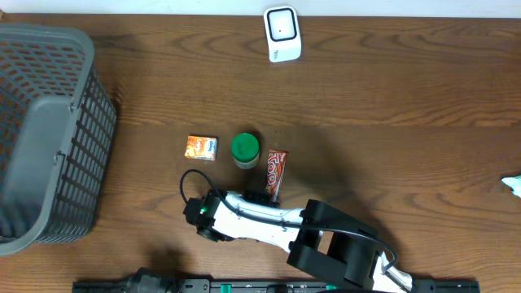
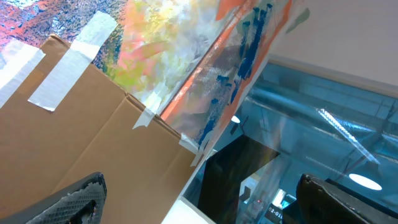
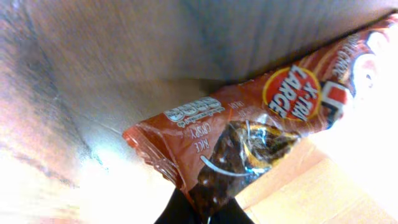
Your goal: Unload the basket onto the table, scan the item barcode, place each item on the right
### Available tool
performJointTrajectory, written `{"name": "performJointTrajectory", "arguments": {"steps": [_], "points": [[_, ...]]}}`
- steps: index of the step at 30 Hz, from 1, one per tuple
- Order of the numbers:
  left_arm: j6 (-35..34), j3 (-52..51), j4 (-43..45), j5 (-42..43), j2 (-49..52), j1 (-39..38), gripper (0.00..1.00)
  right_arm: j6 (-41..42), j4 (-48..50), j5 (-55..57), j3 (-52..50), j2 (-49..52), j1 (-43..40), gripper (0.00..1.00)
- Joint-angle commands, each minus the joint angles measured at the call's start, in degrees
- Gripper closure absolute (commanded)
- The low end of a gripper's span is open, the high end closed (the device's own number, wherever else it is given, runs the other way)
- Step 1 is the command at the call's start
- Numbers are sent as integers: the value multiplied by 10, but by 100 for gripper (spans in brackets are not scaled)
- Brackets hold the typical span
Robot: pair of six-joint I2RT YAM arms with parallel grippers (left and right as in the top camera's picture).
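Much of the right gripper (image 3: 205, 210) is hidden. In the right wrist view only a dark wedge of its fingers is seen at the bottom edge, pinched tight on the near end of the brown snack bar (image 3: 249, 134). From overhead the grip point is covered by the arm's own wrist. The far end of the wrapper is washed out by glare, and the lower right of that view is lost to brightness. A round orange badge reading "X-TRA LARGE" can be read, but no barcode can be made out on the side that shows. Whether the bar is raised off the table or resting on it cannot be told. From overhead it is seen just right of the green-lidded jar (image 1: 245, 150), near the middle of the table and well apart from the white scanner (image 1: 282, 34) at the far edge.

The left gripper (image 2: 205, 200) is picked up only by its own camera. Its two fingers (image 2: 71, 200) are cut off at the bottom corners, spread wide with nothing held between them. The camera is turned away from the table toward taped cardboard (image 2: 93, 143).

The grey basket (image 1: 94, 155) is cropped by the left edge. A small white object (image 1: 513, 185) is clipped by the right edge and cannot be identified.

The count is one snack bar, one jar, one small orange box (image 1: 202, 147), one scanner and one basket.
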Motion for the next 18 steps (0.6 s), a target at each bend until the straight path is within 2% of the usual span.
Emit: {"name": "performJointTrajectory", "arguments": {"steps": [1,9,18], "points": [[10,-1,2,-3,-4,0,2,13,-17,14,52,-11,0,99],[10,-1,2,-3,-4,0,2,17,-52,-4,133,-52,-27,99],[10,-1,2,-3,-4,0,2,5,-78,-244,144,-132,-111,99]]}}
